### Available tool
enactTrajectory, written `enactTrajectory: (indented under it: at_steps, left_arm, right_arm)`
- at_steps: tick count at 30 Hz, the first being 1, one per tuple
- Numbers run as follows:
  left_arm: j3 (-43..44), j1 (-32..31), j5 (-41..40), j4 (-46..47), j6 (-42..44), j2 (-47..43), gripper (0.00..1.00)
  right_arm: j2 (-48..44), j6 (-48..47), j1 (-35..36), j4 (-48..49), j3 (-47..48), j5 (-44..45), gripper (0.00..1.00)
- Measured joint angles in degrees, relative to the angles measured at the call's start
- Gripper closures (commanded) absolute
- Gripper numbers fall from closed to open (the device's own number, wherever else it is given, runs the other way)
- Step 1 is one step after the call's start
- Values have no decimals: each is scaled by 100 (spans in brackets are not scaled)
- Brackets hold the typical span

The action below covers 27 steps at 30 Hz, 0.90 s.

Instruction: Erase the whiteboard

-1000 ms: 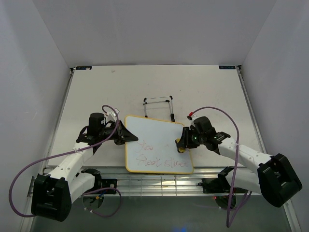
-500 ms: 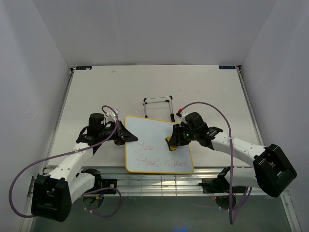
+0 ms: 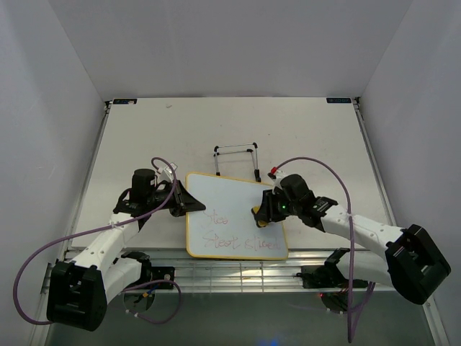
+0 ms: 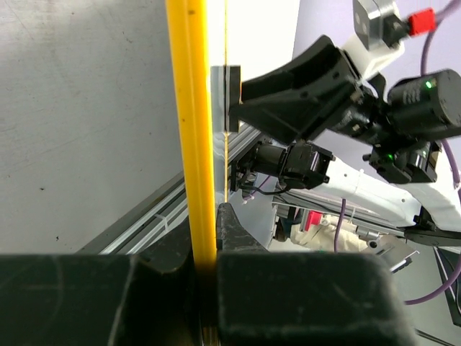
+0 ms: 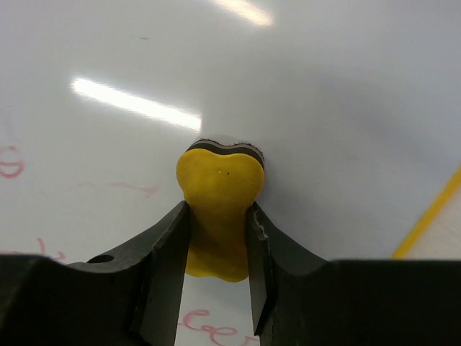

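1. The whiteboard [image 3: 225, 193] is seen tilted, its left edge held up off the table [image 3: 144, 137], with a thin wire stand [image 3: 236, 150] just past its far edge. Red writing [image 3: 241, 242] is spread over its near half.
2. The board's left edge is clamped along the yellow frame [image 4: 191, 130] by the left gripper [image 3: 184, 200], whose fingers [image 4: 288, 288] are clenched on it.
3. A small yellow eraser [image 5: 220, 180] is grasped by the right gripper [image 5: 216, 216] and squeezed at its waist. It is set pad-down on the board's right part, just beside the right end of the upper line of writing.
4. The wiping is judged to be barely begun, since nearly all the writing is not yet touched.
5. The following faults could arise from here:
   - The board could be swung or slid about its left edge if the eraser is pushed hard sideways, because only the thin frame is pinched there.
   - The eraser could be twisted or pulled out of the fingers if it drags on the surface, since it is held only at its narrow middle.
   - Smears could be left if too little pressure is applied, or if the pad is tilted onto one edge.
   - The two grippers could be brought into contact if a stroke is carried right across to the board's left edge.
   - The eraser could be run off the board's near or right edge and caught on the frame.
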Motion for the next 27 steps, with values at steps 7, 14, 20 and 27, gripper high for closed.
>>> enactTrajectory:
  at_steps: [7, 14, 20, 27]
  left_arm:
    - [-2, 4, -2, -7, -15, -7, 100]
    - [-76, 35, -24, 11, -26, -11, 100]
    - [-81, 20, -44, 50, -42, -11, 100]
    - [-214, -13, -186, 63, -181, -271, 100]
  right_arm:
    - [614, 44, 1056, 168, 890, 114, 76]
    - [970, 66, 1272, 129, 1296, 256, 75]
    - [774, 118, 669, 273, 872, 131, 75]
    - [-127, 188, 15, 203, -186, 236, 75]
